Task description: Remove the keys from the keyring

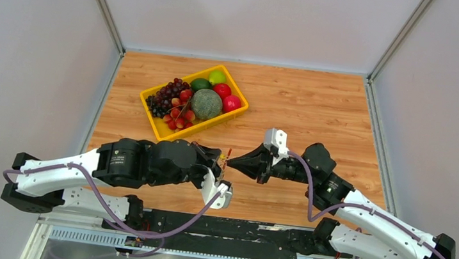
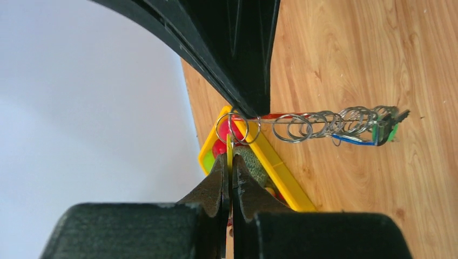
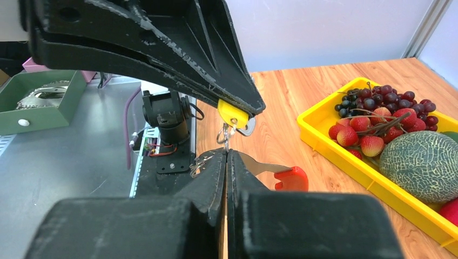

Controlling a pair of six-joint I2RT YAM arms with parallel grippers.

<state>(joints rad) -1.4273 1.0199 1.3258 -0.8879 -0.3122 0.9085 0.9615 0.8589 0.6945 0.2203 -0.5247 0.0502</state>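
Observation:
The keyring (image 2: 318, 123) is a chain of silvery rings held in the air between both grippers, and it shows small in the top view (image 1: 227, 158). My left gripper (image 2: 229, 159) is shut on the yellow key (image 2: 229, 147), seen edge-on. The yellow head also shows in the right wrist view (image 3: 232, 115). My right gripper (image 3: 226, 152) is shut on a ring of the keyring just below that key. The red tag (image 3: 291, 178) sticks out beside its fingers. A green key (image 2: 393, 131) and a blue key (image 2: 354, 140) hang at the chain's far end.
A yellow fruit tray (image 1: 156, 128) with grapes, a melon and other fruit stands at the back left of the wooden table, close behind the grippers. A green box (image 3: 38, 100) sits on the grey surface past the table's near edge. Grey walls enclose the table.

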